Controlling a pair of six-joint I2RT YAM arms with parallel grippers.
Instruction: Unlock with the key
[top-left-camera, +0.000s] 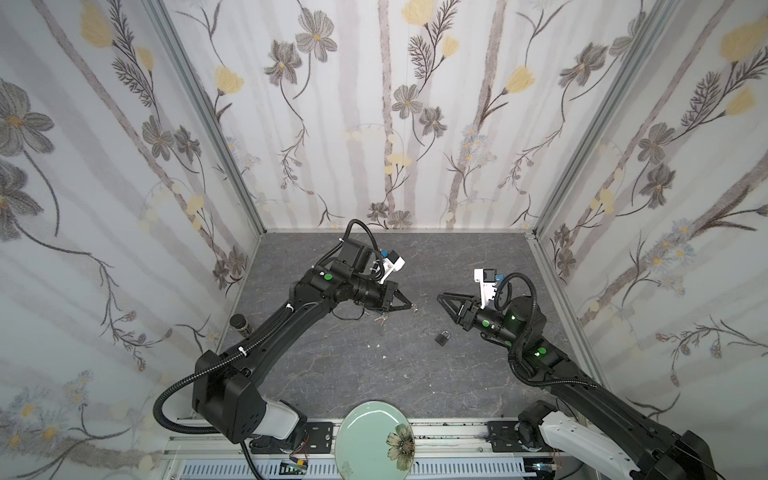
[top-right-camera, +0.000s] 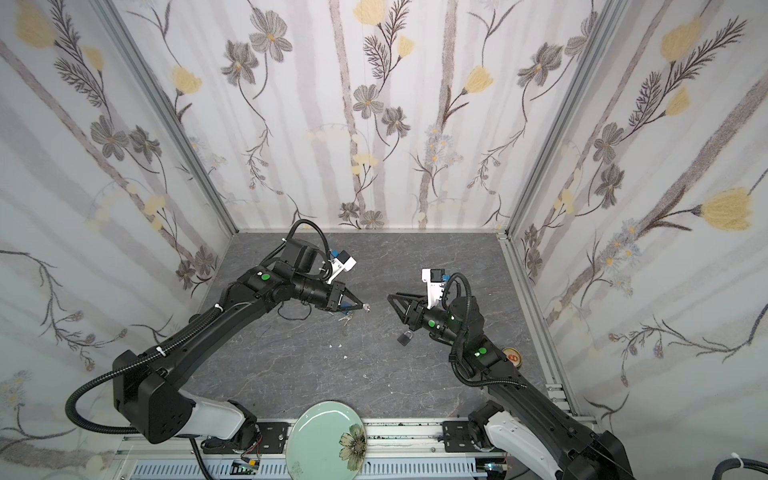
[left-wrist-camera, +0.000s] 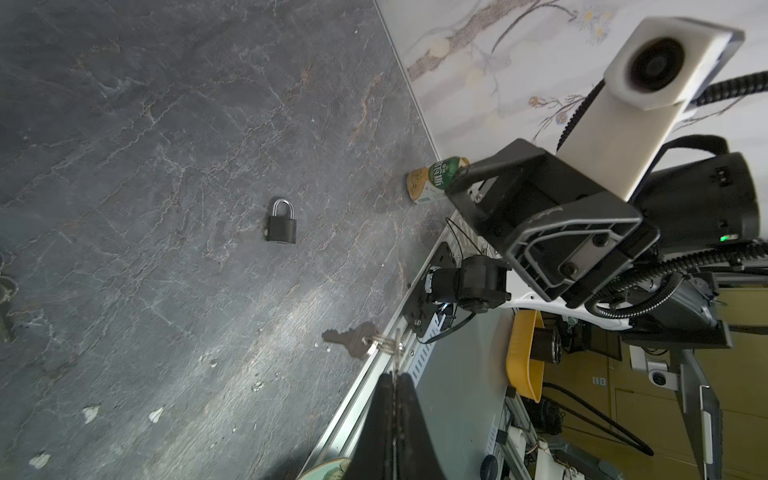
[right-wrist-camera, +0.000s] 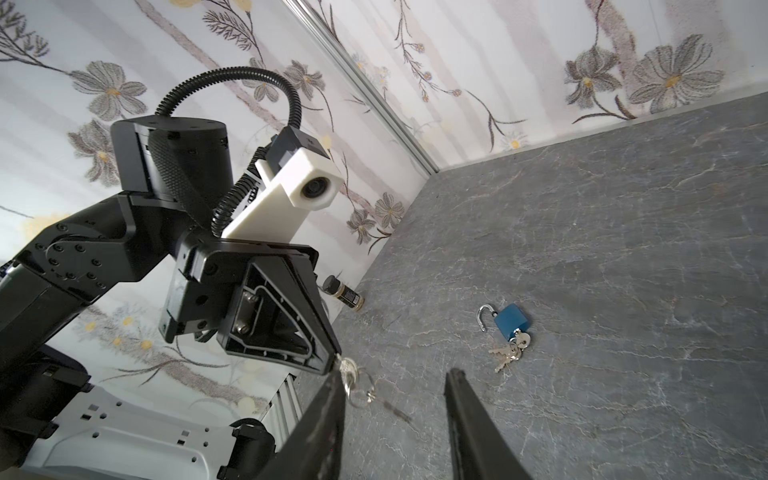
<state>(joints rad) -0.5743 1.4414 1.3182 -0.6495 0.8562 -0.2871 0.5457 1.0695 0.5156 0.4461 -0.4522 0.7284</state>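
Note:
A black padlock (top-left-camera: 444, 337) (top-right-camera: 406, 337) lies on the dark stone table, its shackle shut, as the left wrist view shows (left-wrist-camera: 281, 222). My left gripper (top-left-camera: 411, 307) (top-right-camera: 365, 307) (left-wrist-camera: 395, 376) hovers above the table, shut on a key. A ring with a second key (left-wrist-camera: 353, 340) dangles from its tips. My right gripper (top-left-camera: 441, 298) (top-right-camera: 390, 297) (right-wrist-camera: 395, 376) faces it, open and empty, above and behind the black padlock. The right fingertips are a clear gap away from the dangling key ring (right-wrist-camera: 349, 370).
A blue padlock (right-wrist-camera: 509, 322) with its shackle open and a key bunch (right-wrist-camera: 509, 353) in it lies under the left gripper (top-left-camera: 380, 319). A dark bottle (top-left-camera: 241, 325) stands by the left wall and a can (top-right-camera: 513, 356) by the right. A green plate (top-left-camera: 374, 432) overhangs the front edge.

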